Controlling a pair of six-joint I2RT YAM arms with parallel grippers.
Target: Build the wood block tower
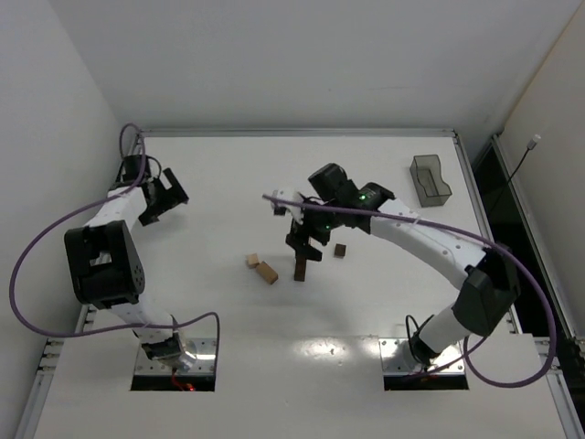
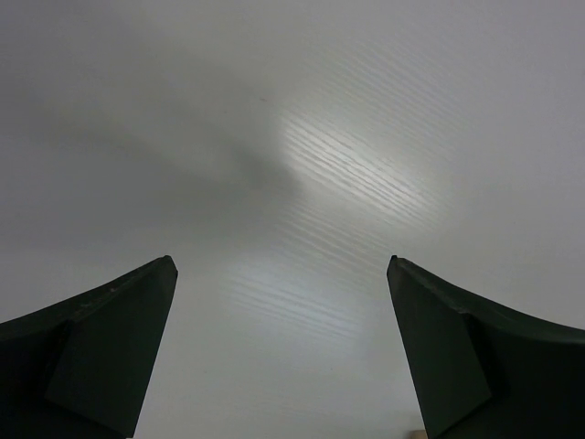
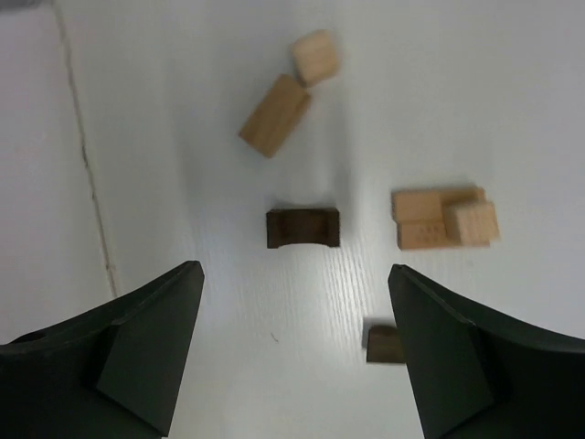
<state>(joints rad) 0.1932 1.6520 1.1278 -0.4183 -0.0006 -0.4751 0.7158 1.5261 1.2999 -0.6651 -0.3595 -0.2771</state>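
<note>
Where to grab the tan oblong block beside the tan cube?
From above, across its two long sides at mid-length. The tan oblong block lies flat and diagonal, with the tan cube at one end, so turn the right pincer to match.

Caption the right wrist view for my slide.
Open right gripper hovers over a dark brown arched wooden block, with light tan wooden blocks lying nearby.

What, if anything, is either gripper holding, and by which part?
Nothing is held. The right gripper is open, the dark brown arched block lying free beyond it; the left gripper is open over the table.
</note>
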